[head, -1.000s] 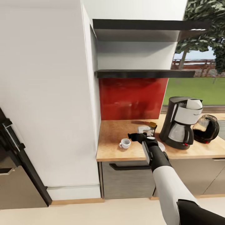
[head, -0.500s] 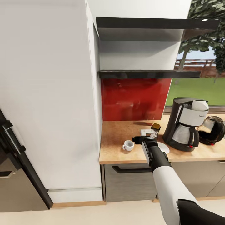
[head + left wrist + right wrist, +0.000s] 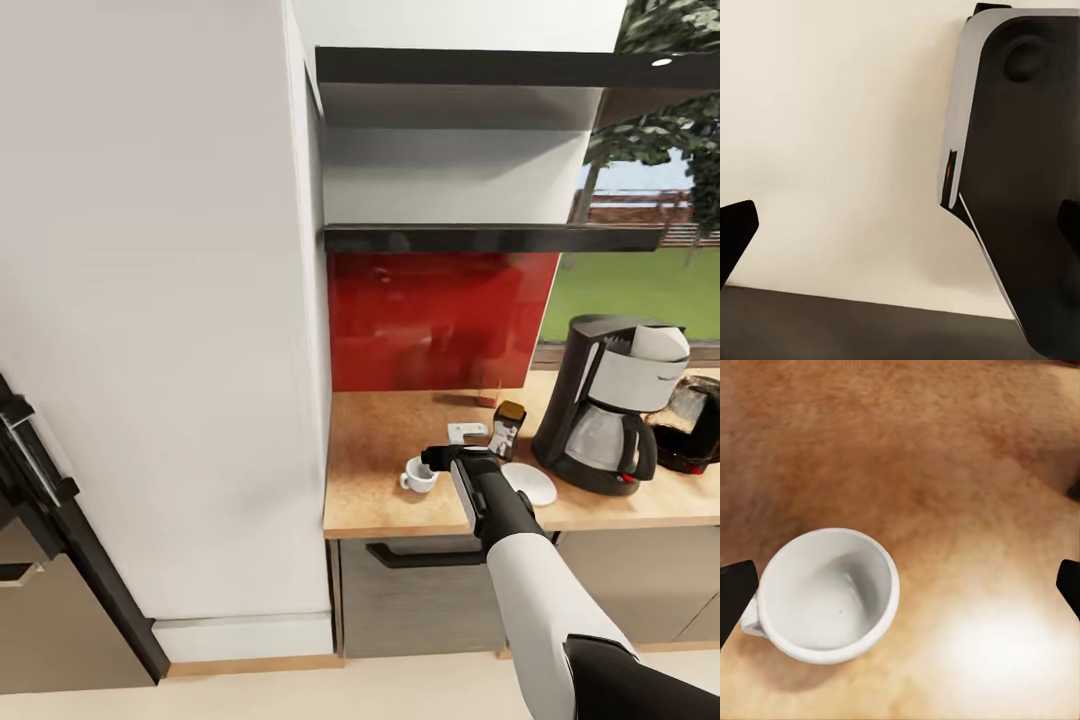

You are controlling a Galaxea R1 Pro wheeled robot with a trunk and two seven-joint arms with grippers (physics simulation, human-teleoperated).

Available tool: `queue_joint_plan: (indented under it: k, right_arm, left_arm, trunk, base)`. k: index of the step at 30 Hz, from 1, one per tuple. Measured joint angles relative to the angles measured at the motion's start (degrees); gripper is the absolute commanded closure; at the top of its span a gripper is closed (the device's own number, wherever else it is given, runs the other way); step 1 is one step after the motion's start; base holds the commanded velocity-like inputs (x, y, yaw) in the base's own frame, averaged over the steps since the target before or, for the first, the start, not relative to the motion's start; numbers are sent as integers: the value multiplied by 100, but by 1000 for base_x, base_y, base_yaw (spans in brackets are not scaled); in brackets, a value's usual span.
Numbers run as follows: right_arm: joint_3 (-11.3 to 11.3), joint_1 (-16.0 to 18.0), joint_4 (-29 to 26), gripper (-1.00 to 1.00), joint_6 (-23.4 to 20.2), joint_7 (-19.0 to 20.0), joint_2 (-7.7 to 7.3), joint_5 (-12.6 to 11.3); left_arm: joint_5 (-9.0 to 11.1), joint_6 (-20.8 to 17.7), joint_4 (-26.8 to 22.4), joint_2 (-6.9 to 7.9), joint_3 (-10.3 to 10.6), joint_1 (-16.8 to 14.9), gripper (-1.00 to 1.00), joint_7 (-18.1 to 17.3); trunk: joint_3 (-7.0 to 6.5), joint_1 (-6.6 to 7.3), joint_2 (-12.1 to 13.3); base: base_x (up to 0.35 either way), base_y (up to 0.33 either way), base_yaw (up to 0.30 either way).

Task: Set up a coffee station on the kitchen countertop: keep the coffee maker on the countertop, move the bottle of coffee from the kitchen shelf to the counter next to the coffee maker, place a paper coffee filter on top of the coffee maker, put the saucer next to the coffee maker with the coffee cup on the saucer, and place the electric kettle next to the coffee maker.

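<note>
While the right tool (image 3: 440, 458) hovers wide open and empty above the coffee cup (image 3: 825, 594), which stands upright on the bench (image 3: 370, 480) at the saucer's (image 3: 531, 484) nine o'clock, the light, rigid, breakable cup looks best pinched across its rim.

Head cam looks down from well back at the countertop (image 3: 380, 490). Right wrist cam sits close, straight above the coffee cup (image 3: 825, 592), which both share. Left wrist cam faces a pale floor (image 3: 832, 135).
</note>
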State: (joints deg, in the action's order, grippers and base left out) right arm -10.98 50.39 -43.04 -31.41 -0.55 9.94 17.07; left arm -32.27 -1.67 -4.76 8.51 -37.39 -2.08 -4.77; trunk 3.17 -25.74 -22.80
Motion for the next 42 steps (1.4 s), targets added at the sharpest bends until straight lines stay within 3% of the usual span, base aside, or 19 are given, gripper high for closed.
queue_joint_plan:
  k: [24, 34, 42]
  right_arm:
    - [-129, -9, 362, -100, -239, -25, 0, 7]
    - [-138, -9, 495, -100, -239, -25, -143, 7]
    - [-136, -16, 667, -100, -239, -21, -165, 1]
  left_arm:
    - [-1, -7, 46, 3, 9, 39, -100, -1]
    - [0, -8, 53, 3, 9, 39, -100, -1]
    - [0, -8, 54, 3, 9, 41, -100, -1]
  trunk:
    - [0, 0, 1]
    - [0, -1, 1]
    - [0, -1, 1]
  base:
    - [58, 0, 0]
    - [112, 0, 0]
    - [3, 0, 0]
